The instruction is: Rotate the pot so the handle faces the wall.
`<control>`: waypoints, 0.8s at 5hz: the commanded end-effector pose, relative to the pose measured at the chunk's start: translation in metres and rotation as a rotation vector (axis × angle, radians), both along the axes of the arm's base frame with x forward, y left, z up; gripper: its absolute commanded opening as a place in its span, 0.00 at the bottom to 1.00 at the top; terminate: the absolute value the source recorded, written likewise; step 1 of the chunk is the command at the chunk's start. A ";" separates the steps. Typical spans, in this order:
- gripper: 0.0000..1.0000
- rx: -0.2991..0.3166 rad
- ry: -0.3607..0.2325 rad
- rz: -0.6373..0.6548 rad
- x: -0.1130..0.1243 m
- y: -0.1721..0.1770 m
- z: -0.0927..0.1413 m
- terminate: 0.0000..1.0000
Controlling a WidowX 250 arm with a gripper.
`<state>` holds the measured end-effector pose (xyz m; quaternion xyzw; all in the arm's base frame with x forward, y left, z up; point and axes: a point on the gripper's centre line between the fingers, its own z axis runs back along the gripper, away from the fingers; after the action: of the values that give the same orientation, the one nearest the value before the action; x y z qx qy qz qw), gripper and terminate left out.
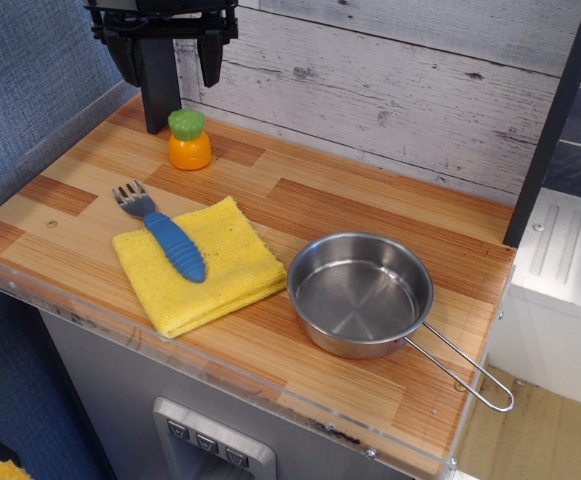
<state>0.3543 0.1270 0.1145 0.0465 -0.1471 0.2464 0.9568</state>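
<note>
The pot, a shallow shiny steel pan, sits on the wooden counter at the right front. Its long wire handle points to the front right, away from the wall of whitewashed planks, and reaches past the counter's edge. My gripper hangs at the top left, high above the counter and far from the pot. Its black fingers are spread and hold nothing.
A folded yellow cloth lies left of the pot with a blue-handled fork on it. An orange toy with a green top stands below the gripper. A blue textured panel bounds the left side. A dark post stands at the right.
</note>
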 end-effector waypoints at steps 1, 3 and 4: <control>1.00 0.000 0.000 0.000 0.000 0.000 0.000 0.00; 1.00 -0.030 -0.041 0.032 -0.018 -0.016 -0.003 0.00; 1.00 -0.063 -0.074 0.032 -0.034 -0.022 -0.004 0.00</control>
<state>0.3179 0.0982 0.0908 0.0016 -0.1430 0.2654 0.9535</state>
